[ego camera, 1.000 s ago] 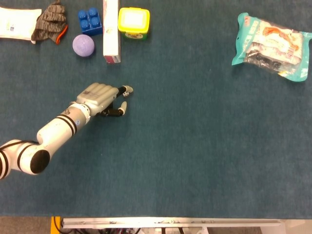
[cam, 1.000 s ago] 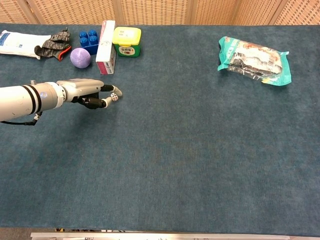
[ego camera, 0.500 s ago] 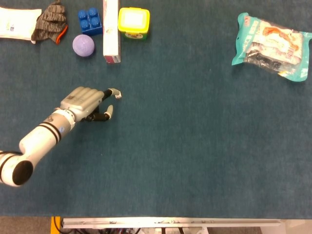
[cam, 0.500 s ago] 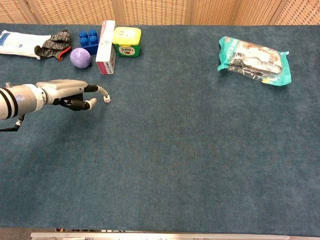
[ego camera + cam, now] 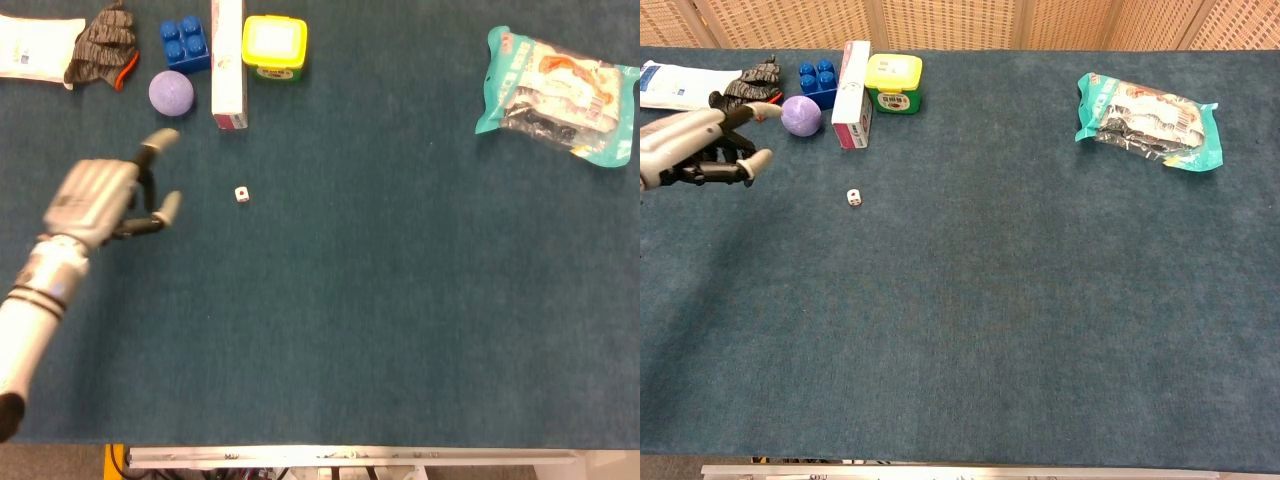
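Note:
A small white die (image 5: 241,194) (image 5: 853,198) lies alone on the blue cloth, below the pink-and-white box (image 5: 228,62) (image 5: 852,82). My left hand (image 5: 105,196) (image 5: 698,148) is off to the left of the die, apart from it, empty, with its fingers spread. Its raised fingertip is close to the purple ball (image 5: 171,93) (image 5: 800,114). My right hand shows in neither view.
Along the far edge stand a blue block (image 5: 185,43), a yellow-lidded tub (image 5: 274,46), a grey and orange glove (image 5: 103,43) and a white packet (image 5: 30,48). A teal snack bag (image 5: 558,82) (image 5: 1148,118) lies at the far right. The table's near edge (image 5: 350,456) runs along the bottom.
My left hand let go of the die, which now lies on the cloth, and the hand drew back to the left with its fingers opened.

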`<state>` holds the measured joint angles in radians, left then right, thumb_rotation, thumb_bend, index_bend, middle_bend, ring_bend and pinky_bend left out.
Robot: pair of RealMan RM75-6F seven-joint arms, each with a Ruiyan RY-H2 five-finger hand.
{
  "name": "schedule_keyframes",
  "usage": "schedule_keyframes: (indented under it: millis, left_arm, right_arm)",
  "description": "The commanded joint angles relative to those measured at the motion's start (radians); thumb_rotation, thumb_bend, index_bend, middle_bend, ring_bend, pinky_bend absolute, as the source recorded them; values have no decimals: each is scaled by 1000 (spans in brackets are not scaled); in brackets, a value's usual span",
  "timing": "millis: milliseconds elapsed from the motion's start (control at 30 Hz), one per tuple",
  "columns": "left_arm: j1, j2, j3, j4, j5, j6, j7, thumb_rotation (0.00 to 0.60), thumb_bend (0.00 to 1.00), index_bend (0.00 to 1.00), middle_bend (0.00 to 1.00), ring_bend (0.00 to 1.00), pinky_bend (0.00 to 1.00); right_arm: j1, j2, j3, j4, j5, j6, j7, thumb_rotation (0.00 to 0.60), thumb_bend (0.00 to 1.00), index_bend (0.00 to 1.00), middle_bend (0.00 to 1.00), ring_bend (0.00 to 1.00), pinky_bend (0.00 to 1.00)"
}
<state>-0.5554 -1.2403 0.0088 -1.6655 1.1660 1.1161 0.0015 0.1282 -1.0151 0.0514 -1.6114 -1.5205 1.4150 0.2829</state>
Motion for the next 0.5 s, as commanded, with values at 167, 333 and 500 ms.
schedule_keyframes:
  millis: [167, 333, 500]
  left_arm:
    - [216, 5, 9, 25, 50, 267, -28, 263, 327, 14, 352, 339, 411]
    - [301, 28, 26, -10, 72, 356, -18, 282, 327, 16, 339, 325, 379]
    - [360, 45, 31, -49, 93, 411, 2, 328, 326, 20, 339, 325, 379]
  right_arm:
    - [17, -10, -2, 9, 13, -41, -21, 600, 387, 150, 335, 308, 315]
    - [24, -8, -4, 8, 1, -48, -15, 600, 377, 150, 335, 308, 315]
    - [30, -14, -7, 8, -7, -55, -16, 600, 364, 150, 335, 307, 315]
